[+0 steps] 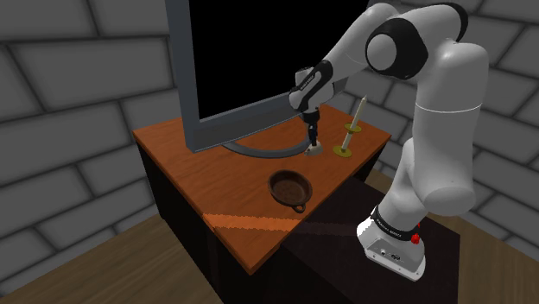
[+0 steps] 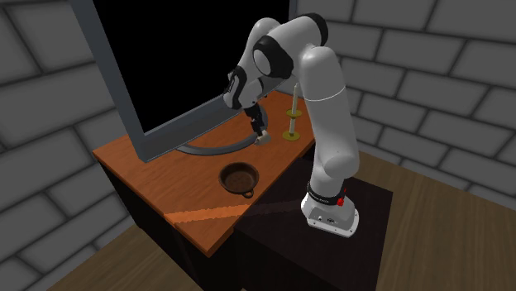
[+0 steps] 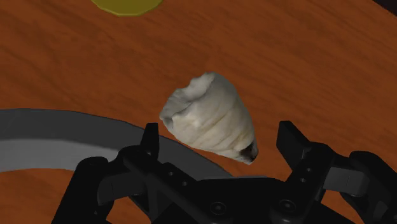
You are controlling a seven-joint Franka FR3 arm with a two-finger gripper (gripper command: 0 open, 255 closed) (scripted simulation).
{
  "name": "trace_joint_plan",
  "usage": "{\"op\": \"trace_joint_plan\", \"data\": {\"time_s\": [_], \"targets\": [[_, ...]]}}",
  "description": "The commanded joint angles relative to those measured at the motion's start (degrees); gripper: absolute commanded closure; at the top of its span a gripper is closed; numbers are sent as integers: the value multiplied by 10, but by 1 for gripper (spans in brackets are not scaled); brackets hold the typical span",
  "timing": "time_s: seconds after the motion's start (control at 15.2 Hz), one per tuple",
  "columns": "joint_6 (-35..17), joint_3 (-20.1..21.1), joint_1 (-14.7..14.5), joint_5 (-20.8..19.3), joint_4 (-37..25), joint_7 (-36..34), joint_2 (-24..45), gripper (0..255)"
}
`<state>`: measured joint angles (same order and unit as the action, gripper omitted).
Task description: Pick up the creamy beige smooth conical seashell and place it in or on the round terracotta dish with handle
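Nothing is lifted yet. The cream seashell (image 3: 210,121) lies on the wooden table (image 1: 186,160), just beside the monitor's curved grey foot (image 3: 57,130), toward the corner at the shoulder view's right. The gripper (image 3: 220,137) hangs low over it with its fingers spread wide; the shell sits between them, seemingly touched by neither. Closing, lifting and carrying to the empty brown dish (image 1: 274,183), by the table's lower-right edge in that view, are all left.
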<state>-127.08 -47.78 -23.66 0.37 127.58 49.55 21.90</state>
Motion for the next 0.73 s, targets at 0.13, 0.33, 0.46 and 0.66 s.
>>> {"op": "trace_joint_plan", "data": {"time_s": [0.13, 0.33, 0.46, 0.66], "targets": [[-23, 10, 8, 7, 6, 3, 27, 0], [-42, 17, 17, 16, 14, 9, 40, 0], [-42, 17, 17, 16, 14, 9, 40, 0], [-42, 17, 17, 16, 14, 9, 40, 0]]}}
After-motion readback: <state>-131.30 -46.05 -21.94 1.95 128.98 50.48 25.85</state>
